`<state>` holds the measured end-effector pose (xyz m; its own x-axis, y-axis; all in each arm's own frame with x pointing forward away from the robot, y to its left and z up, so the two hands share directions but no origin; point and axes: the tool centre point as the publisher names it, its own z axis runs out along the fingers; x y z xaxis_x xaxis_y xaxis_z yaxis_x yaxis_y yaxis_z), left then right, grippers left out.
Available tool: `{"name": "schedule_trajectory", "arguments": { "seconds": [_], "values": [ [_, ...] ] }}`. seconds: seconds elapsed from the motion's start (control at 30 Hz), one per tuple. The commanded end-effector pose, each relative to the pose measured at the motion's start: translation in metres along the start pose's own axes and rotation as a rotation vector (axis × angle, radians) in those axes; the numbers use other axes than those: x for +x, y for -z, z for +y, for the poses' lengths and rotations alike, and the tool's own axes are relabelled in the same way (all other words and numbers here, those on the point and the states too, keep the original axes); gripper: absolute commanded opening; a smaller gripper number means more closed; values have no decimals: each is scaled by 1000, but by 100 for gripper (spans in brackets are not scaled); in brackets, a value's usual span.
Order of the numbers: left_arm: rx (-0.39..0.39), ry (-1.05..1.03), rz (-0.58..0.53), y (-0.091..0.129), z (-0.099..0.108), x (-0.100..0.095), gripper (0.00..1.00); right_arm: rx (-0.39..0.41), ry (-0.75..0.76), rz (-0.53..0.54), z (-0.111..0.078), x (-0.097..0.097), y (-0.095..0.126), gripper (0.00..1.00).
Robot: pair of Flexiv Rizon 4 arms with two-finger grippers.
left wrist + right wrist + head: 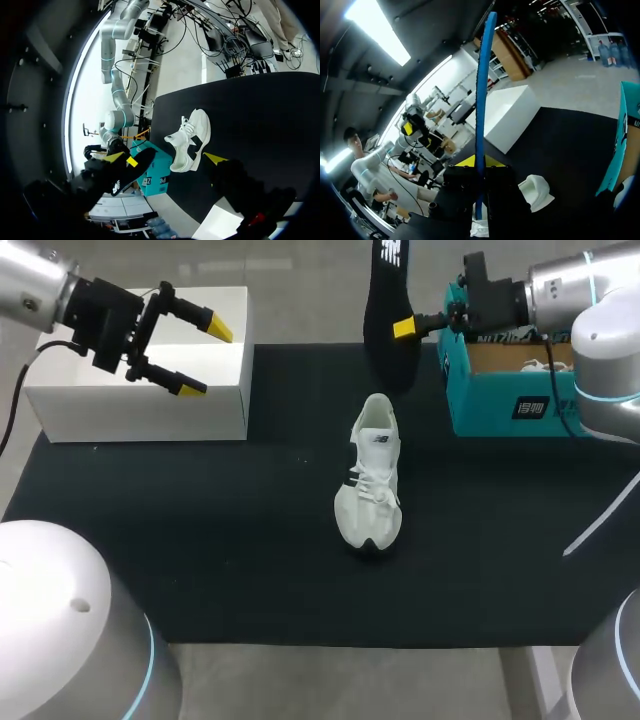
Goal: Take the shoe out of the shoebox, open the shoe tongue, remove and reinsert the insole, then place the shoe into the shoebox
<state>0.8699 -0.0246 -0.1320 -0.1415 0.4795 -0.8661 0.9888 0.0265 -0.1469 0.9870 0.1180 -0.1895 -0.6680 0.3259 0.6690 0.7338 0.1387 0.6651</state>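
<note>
Your right tool [403, 328] is pinching the black insole [385, 300] partway down its length and holding it standing up in the air. It is between the white box [140, 410] and the teal shoebox [500, 405]. In the right wrist view you see the insole edge-on, as a thin strip between the fingers. I think it is very light and bendy, like a floppy piece of foam. The free end will likely wobble or fold if you push it fast. Your hold is on the flat faces, which looks like a good place. A hold closer to the end that goes in first would probably steer it better. The white shoe [370, 480] sits on its sole near the middle of the desk [200, 540], away from both tools, with its toe pointing toward you. It looks soft and light, so it may slide or tip when the insole is pushed in. Your left tool [205, 358] is spread wide and holds nothing, up above the white box. You could use it to steady the shoe. The firm back rim at the heel looks like the best spot to grab. The thin tongue and the laces would likely just stretch or slip.
</note>
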Motion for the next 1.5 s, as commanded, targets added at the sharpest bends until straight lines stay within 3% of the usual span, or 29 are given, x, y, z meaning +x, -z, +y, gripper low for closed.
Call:
{"name": "schedule_trajectory", "arguments": {
  "seconds": [0.03, 0.2, 0.8, 0.93, 1.1, 1.33, 1.5],
  "values": [
    [1, -1, 3, 0, 1, 0, 100, -3, -2, 15, -15, -14, -14, 0],
    [1, -1, 3, 0, 1, 0, 100, 27, -25, -6, -26, -23, -20, 0],
    [1, -1, 3, 0, 1, 0, 100, 28, -27, 2, -29, -30, -27, 0],
    [1, -1, 3, 0, 1, 0, 100, -25, -15, 37, -32, -35, -40, 0],
    [1, -1, 3, 0, 1, 0, 100, -38, -27, 61, -38, -44, -53, 0],
    [1, -1, 3, 0, 1, 0, 100, -108, -15, 2, -53, -54, -51, 0],
    [1, -1, 3, 0, 1, 0, 100, -116, 56, -37, -59, -59, -51, 0]
  ]
}}
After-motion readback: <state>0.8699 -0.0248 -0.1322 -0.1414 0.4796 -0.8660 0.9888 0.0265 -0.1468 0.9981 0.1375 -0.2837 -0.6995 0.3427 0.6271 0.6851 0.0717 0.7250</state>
